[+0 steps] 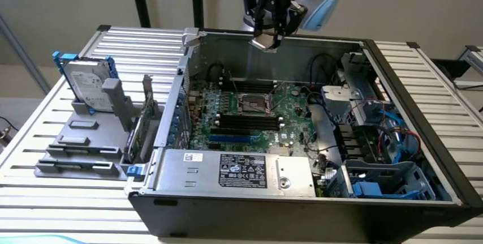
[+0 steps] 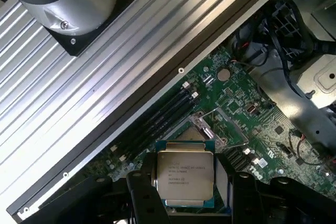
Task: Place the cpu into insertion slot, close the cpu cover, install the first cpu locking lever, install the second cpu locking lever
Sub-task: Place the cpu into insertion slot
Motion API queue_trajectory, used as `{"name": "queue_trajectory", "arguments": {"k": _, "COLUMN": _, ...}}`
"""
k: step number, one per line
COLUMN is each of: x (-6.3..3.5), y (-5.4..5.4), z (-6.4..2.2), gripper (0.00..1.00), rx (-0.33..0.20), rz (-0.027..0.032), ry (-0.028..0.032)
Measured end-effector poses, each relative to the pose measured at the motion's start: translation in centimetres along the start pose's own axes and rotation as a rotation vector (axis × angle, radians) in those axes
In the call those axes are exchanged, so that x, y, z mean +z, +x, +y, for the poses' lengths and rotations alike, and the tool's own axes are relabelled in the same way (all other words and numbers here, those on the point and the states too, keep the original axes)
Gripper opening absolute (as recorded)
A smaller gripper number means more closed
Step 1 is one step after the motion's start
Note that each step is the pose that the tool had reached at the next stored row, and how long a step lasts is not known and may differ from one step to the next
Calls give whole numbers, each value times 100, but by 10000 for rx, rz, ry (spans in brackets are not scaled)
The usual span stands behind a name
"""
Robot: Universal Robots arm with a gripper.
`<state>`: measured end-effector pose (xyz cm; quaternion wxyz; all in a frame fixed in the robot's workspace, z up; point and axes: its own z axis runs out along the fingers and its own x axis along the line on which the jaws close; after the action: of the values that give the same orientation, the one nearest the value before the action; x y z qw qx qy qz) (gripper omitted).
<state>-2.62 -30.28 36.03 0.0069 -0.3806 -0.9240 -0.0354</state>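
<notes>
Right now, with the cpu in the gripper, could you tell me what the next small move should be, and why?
Probably ease the gripper down toward the slot. It grips the cpu high above the open case, the slot on the board looks empty, and the two are far apart.

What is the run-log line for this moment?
gripper: shut on cpu | cpu: held above the case | insertion slot: not yet filled

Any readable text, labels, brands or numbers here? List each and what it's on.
No text reads clearly.
cpu: printed lines on the metal top, blurred.
power supply label: dense print, too small.
hard drive: label print, too small.
</notes>
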Motion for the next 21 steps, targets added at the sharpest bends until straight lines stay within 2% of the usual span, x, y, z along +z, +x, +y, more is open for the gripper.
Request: {"name": "queue_trajectory", "arguments": {"k": 21, "x": 69, "y": -2, "z": -4, "gripper": 54, "rx": 3806, "rz": -230, "ry": -151}}
